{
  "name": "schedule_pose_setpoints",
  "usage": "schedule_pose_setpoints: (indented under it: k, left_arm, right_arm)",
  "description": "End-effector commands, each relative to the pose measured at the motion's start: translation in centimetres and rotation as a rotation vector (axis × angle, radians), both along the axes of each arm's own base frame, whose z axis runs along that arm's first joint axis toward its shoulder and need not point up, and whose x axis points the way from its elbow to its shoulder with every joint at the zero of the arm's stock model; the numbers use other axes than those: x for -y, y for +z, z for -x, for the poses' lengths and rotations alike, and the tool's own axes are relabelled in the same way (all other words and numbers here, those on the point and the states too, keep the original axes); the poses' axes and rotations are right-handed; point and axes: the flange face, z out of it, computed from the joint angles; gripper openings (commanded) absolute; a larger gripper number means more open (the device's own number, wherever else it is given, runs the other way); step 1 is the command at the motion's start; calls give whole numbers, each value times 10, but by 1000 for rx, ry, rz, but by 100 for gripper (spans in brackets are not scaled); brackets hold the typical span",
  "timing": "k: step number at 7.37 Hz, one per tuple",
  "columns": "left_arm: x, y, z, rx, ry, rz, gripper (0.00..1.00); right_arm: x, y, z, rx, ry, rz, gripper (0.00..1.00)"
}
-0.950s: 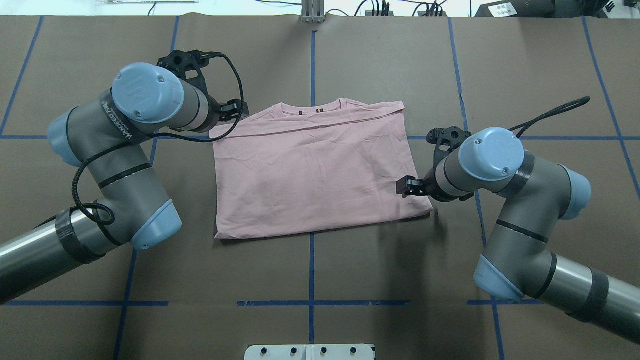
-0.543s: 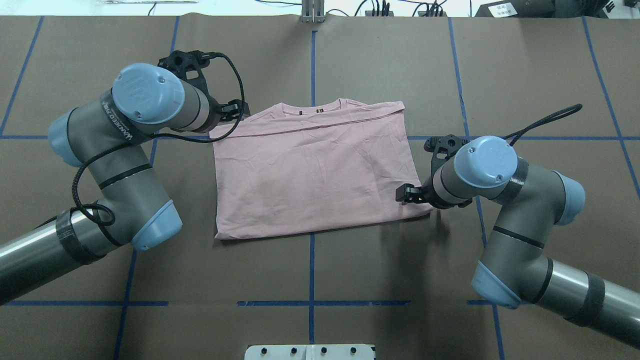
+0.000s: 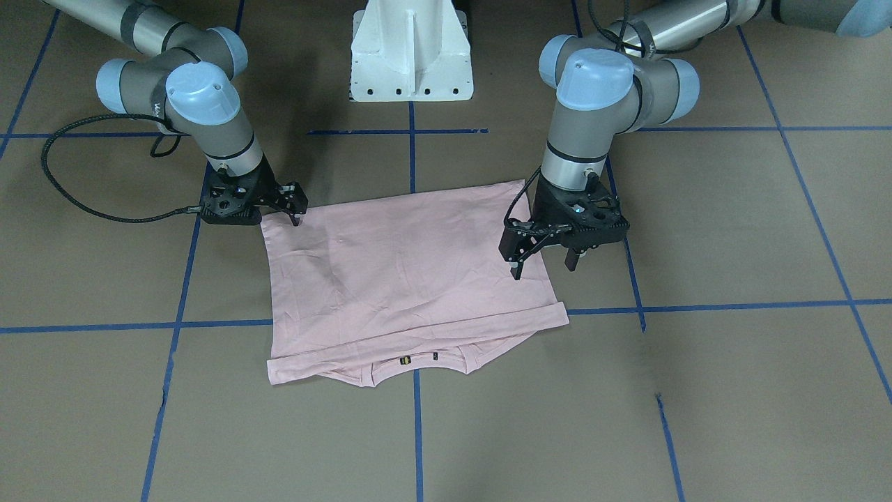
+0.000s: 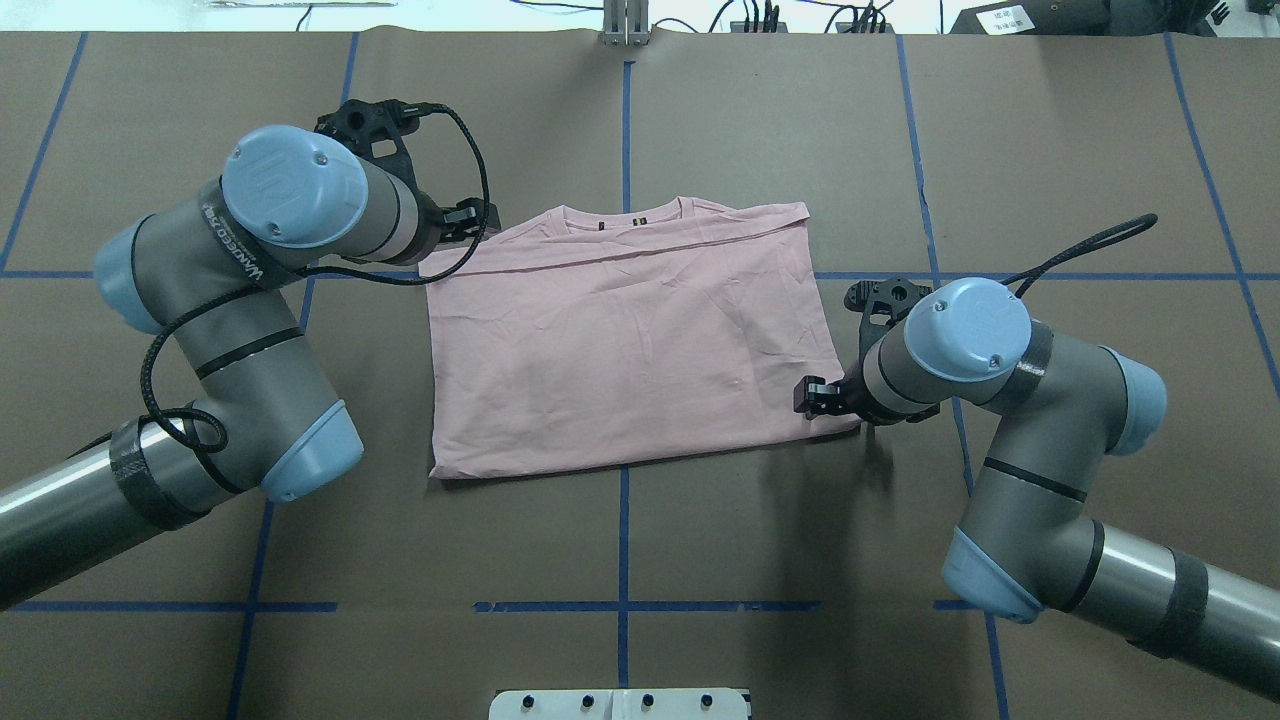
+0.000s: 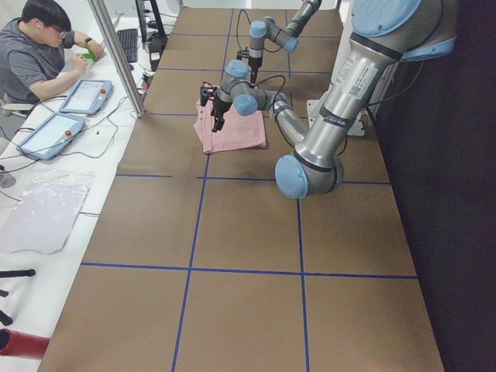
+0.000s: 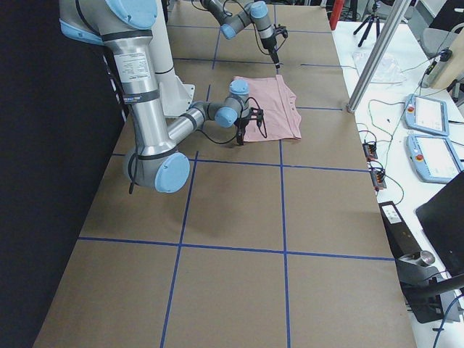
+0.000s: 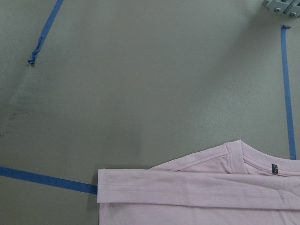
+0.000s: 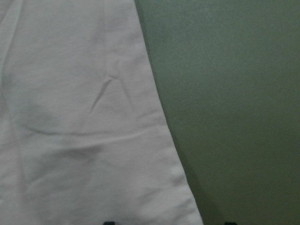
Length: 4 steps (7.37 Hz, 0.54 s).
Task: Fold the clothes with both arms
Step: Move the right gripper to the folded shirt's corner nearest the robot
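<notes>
plain pink T-shirt, brown table, blue gridlines

From overhead the right gripper is mostly hidden under its own wrist, only black tips showing at the T-shirt's near right corner. The right wrist view is blurred and its lower edge cuts off the fingertips; the left wrist view crops the shirt at its lower and right edges.

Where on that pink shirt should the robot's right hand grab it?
Probably the near right hem corner of the pink shirt, beside the right hand, approached from above at its edge. It lies flat on the table, so only an edge or corner can be pinched.
</notes>
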Motion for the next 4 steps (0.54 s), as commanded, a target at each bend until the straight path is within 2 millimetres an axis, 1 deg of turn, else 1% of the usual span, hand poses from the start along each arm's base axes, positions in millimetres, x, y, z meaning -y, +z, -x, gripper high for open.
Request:
schedule_pose_setpoints:
  k: [1, 3, 4]
  left_arm:
    - [0, -1, 0, 0, -1, 0, 100]
    - [0, -1, 0, 1, 0, -1, 100]
    - [-2, -5, 2, -6, 0, -5, 100]
  right_arm:
    - [-2, 2, -4, 0, 0, -1, 0]
    - [-8, 3, -13, 3, 0, -3, 0]
    - [-19, -1, -28, 16, -6, -7, 0]
